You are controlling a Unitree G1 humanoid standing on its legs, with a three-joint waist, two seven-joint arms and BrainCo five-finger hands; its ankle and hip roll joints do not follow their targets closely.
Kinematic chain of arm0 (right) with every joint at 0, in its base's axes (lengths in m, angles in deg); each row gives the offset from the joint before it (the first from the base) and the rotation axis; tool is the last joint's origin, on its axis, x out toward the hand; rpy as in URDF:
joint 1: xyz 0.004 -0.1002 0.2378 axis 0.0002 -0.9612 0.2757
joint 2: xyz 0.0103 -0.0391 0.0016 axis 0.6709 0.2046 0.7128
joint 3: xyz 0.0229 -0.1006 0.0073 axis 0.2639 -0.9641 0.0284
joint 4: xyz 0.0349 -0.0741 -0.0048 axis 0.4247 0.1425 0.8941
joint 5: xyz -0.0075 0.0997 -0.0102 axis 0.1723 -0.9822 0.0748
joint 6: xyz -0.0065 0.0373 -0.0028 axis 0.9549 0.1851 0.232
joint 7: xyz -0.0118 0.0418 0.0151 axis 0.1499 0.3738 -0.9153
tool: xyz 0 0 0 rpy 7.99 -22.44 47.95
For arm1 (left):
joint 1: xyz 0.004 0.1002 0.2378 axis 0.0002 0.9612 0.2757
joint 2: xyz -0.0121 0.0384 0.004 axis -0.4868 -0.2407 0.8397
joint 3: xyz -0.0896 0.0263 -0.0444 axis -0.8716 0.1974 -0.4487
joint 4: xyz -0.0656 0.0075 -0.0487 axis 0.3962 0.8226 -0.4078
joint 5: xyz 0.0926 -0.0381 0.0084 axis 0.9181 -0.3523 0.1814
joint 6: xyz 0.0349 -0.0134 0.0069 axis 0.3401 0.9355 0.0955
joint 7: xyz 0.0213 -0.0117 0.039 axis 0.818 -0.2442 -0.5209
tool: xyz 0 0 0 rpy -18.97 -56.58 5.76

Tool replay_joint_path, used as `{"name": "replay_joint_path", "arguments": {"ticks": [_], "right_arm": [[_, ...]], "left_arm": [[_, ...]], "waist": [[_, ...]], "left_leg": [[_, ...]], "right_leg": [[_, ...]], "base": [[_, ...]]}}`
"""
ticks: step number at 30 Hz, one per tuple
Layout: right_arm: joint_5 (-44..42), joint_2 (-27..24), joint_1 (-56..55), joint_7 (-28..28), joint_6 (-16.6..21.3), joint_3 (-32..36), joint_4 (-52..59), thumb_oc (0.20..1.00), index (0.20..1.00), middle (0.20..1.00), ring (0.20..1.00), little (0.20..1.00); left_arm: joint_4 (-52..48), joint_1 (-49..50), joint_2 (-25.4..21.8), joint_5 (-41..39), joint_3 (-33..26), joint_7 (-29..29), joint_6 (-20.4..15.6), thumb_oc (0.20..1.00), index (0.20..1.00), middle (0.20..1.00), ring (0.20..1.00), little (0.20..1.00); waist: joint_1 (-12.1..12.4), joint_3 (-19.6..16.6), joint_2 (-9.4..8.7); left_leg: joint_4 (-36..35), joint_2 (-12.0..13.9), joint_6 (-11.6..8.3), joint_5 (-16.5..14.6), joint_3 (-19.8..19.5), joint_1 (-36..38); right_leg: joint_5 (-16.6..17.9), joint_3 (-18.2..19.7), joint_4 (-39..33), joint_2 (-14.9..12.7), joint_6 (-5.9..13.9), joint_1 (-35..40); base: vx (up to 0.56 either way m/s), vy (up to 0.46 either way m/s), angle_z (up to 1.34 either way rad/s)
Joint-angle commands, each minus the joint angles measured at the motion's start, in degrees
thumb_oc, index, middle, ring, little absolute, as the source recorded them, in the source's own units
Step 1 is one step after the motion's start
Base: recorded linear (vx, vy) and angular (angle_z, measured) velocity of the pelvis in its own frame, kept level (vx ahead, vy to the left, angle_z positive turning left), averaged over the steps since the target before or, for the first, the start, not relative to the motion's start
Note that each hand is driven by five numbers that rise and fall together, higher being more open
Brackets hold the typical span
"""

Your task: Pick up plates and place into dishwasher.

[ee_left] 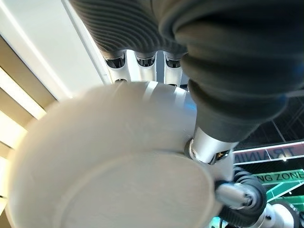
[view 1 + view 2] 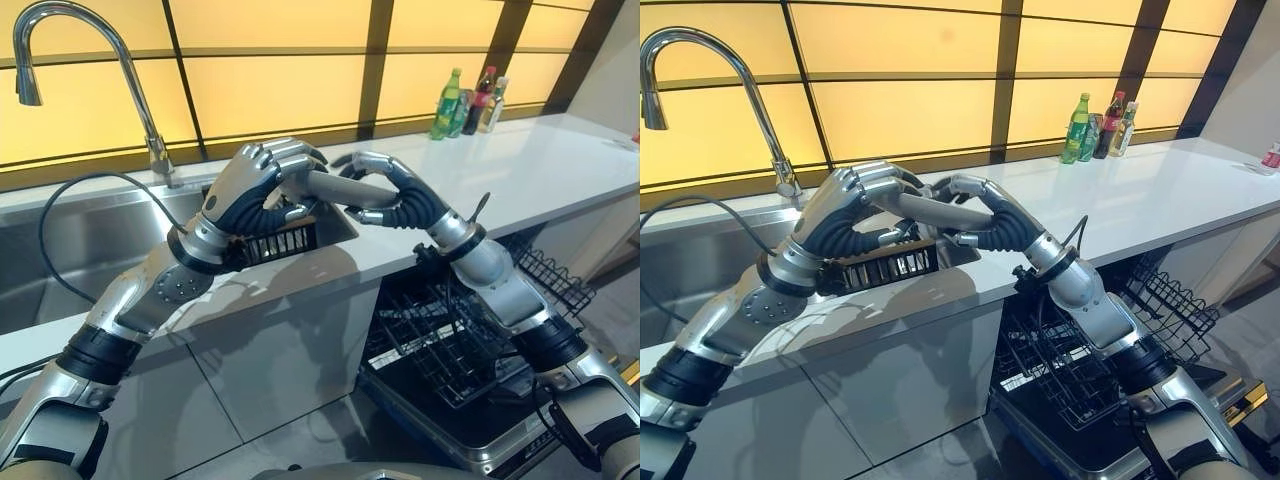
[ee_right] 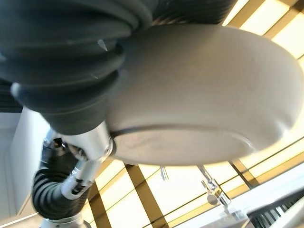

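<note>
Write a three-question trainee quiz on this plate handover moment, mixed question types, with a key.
1. True or false: the left hand has fingers curled on the plate and the right hand is still closing around it.
2. Over what is the plate held? A) the open dishwasher rack B) the sink edge and countertop C) the floor
3. Fill in: the bottles stand at the countertop's far ____ end.

Key: 1 true; 2 B; 3 right.

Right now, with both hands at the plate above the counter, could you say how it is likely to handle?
The plate looks rigid, probably ceramic, so likely breakable if dropped. Its surface looks smooth, so it may slip. The left robot hand curls round its rim and the right robot hand is closing around it, which should steady it.
</note>
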Motion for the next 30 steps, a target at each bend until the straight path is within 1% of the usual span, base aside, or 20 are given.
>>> {"name": "replay_joint_path", "arguments": {"ticks": [1, 8, 10, 11, 12, 13, 14, 16, 20, 24, 25, 27, 28, 29, 30], "right_arm": [[-2.83, 0.20, 7.42, 4.14, 0.92, 2.61, -1.08, 0.200, 0.200, 0.200, 0.200, 0.200], [-2.05, -0.56, 4.47, 4.88, 1.79, 5.97, -0.38, 0.200, 0.200, 0.200, 0.200, 0.200], [-0.02, -1.22, 3.79, 5.61, 1.69, 6.72, -0.26, 0.200, 0.200, 0.200, 0.200, 0.200], [0.21, -1.86, 3.46, 5.76, 1.92, 7.02, -0.33, 0.200, 0.200, 0.200, 0.200, 0.200], [0.45, -2.79, 2.77, 5.68, 2.17, 7.83, -0.15, 0.200, 0.200, 0.200, 0.200, 0.200], [0.81, -3.56, 2.26, 5.70, 2.22, 8.42, -0.16, 0.200, 0.200, 0.200, 0.200, 0.200], [1.44, -4.42, 1.59, 5.73, 2.02, 9.27, -0.06, 0.200, 0.200, 0.200, 0.200, 0.200], [0.99, -6.80, -1.11, 5.62, 2.76, 11.67, 0.19, 0.200, 0.200, 0.200, 0.200, 0.200], [1.91, -9.80, -8.06, 4.50, 3.52, 17.29, 0.61, 0.200, 0.200, 0.200, 0.200, 0.200], [0.71, -12.27, -17.05, 2.04, 3.25, 24.07, -0.55, 0.200, 0.200, 0.200, 0.200, 0.200], [0.84, -12.54, -18.32, 1.90, 3.01, 25.03, -1.11, 0.200, 0.200, 0.200, 0.200, 0.200], [0.63, -13.22, -20.40, 1.25, 2.53, 26.47, -2.29, 0.200, 0.200, 0.200, 0.200, 0.200], [-0.50, -14.00, -22.35, -0.19, 1.97, 27.76, -3.72, 0.200, 0.200, 0.200, 0.200, 0.200], [-1.05, -14.05, -22.72, -0.81, 1.35, 28.06, -3.89, 0.200, 0.200, 0.200, 0.200, 0.200], [-1.36, -14.05, -23.62, -2.13, 0.28, 28.37, -5.07, 0.200, 0.200, 0.200, 0.200, 0.200]], "left_arm": [[-0.09, -7.70, 1.21, -3.37, 1.40, -0.65, -0.82, 0.200, 0.200, 0.200, 0.200, 0.200], [-0.06, -6.05, 0.43, -3.95, 0.10, 0.51, -1.22, 0.200, 0.200, 0.200, 0.200, 0.200], [0.32, -5.82, 0.30, -3.67, -0.02, 1.05, -0.89, 0.200, 0.200, 0.200, 0.200, 0.200], [0.35, -5.63, 0.00, -4.03, -0.10, 1.44, -0.36, 0.294, 0.294, 0.294, 0.294, 0.294], [0.48, -5.11, -0.40, -4.92, -0.49, 2.17, 0.66, 1.000, 1.000, 1.000, 1.000, 1.000], [0.75, -4.70, -0.69, -4.93, -0.97, 2.42, 1.05, 1.000, 1.000, 1.000, 1.000, 1.000], [1.20, -4.11, -1.17, -4.09, -1.69, 1.59, 1.34, 1.000, 1.000, 1.000, 1.000, 1.000], [2.30, -2.41, -2.99, -3.75, -3.58, -0.46, 1.93, 1.000, 1.000, 1.000, 1.000, 1.000], [5.26, 1.56, -4.87, -2.30, -8.04, -3.84, 3.83, 1.000, 1.000, 1.000, 1.000, 1.000], [9.90, 6.60, -7.11, 1.83, -13.18, -8.89, 7.69, 1.000, 1.000, 1.000, 1.000, 1.000], [11.33, 7.06, -7.78, 3.00, -13.80, -9.89, 9.21, 1.000, 1.000, 1.000, 1.000, 1.000], [15.13, 7.52, -9.62, 5.00, -14.27, -12.57, 10.66, 1.000, 1.000, 1.000, 1.000, 1.000], [18.94, 8.03, -11.65, 6.14, -15.11, -14.96, 12.14, 1.000, 1.000, 1.000, 1.000, 1.000], [19.57, 7.86, -11.92, 6.40, -14.92, -15.57, 12.31, 1.000, 1.000, 1.000, 1.000, 1.000], [21.89, 8.02, -12.86, 5.98, -15.27, -16.30, 13.48, 1.000, 1.000, 1.000, 1.000, 1.000]], "waist": [[2.40, 1.40, 0.48], [1.77, 1.40, 0.72], [1.43, 1.48, 0.73], [1.30, 1.50, 0.74], [1.05, 1.52, 0.74], [0.87, 1.49, 0.72], [0.59, 1.45, 0.73], [-0.05, 1.50, 0.73], [-1.45, 1.48, 0.80], [-3.33, 1.49, 0.93], [-3.71, 1.57, 0.94], [-4.47, 1.68, 1.06], [-5.31, 1.84, 1.18], [-5.31, 1.84, 1.16], [-5.73, 1.89, 1.21]], "left_leg": [[0.82, -2.14, -0.95, -10.10, 0.01, 2.73], [0.74, -2.11, -0.82, -10.19, 0.61, 2.96], [0.78, -2.03, -0.84, -10.26, 1.00, 3.06], [0.76, -1.99, -0.80, -10.32, 1.14, 3.12], [0.73, -1.97, -0.80, -10.38, 1.28, 3.21], [0.71, -1.96, -0.77, -10.42, 1.45, 3.27], [0.69, -1.96, -0.75, -10.47, 1.65, 3.36], [0.66, -1.87, -0.71, -10.60, 2.13, 3.60], [0.59, -1.67, -0.62, -10.78, 3.17, 3.93], [0.59, -1.36, -0.54, -11.00, 4.61, 4.29], [0.59, -1.29, -0.52, -11.09, 4.97, 4.41], [0.59, -1.24, -0.54, -11.23, 5.46, 4.56], [0.59, -1.20, -0.56, -11.24, 5.94, 4.61], [0.59, -1.18, -0.56, -11.27, 6.04, 4.65], [0.59, -1.11, -0.64, -11.28, 6.34, 4.69]], "right_leg": [[-7.64, 0.72, 2.01, -1.14, 4.21, 1.29], [-7.33, 1.15, 1.77, -1.12, 4.46, 1.23], [-7.26, 1.44, 1.72, -1.10, 4.52, 1.21], [-7.22, 1.52, 1.69, -1.08, 4.56, 1.20], [-7.17, 1.72, 1.64, -1.03, 4.61, 1.16], [-7.15, 1.88, 1.60, -0.98, 4.64, 1.14], [-7.14, 2.12, 1.59, -0.92, 4.70, 1.12], [-7.15, 2.56, 1.71, -0.84, 4.85, 1.05], [-7.06, 3.55, 1.78, -0.68, 5.14, 0.80], [-6.93, 5.01, 1.90, -0.34, 5.30, 0.43], [-6.90, 5.24, 1.96, -0.30, 5.34, 0.34], [-6.81, 5.73, 1.88, -0.18, 5.44, 0.26], [-6.71, 6.15, 1.82, -0.10, 5.52, 0.17], [-6.70, 6.25, 1.81, -0.08, 5.53, 0.18], [-6.64, 6.53, 1.78, -0.05, 5.64, 0.13]], "base": [[0.00, 0.000, 0.00], [0.00, 0.000, 0.00], [0.00, 0.000, 0.00], [0.00, 0.000, 0.00], [0.00, 0.000, 0.00], [0.00, 0.000, 0.00], [0.00, 0.000, 0.00], [0.00, 0.000, 0.00], [0.01, 0.013, -0.06], [0.02, 0.016, -0.12], [0.01, 0.010, -0.17], [0.01, 0.008, -0.23], [0.01, 0.008, -0.19], [0.01, 0.007, -0.13], [0.01, 0.004, -0.12]]}}
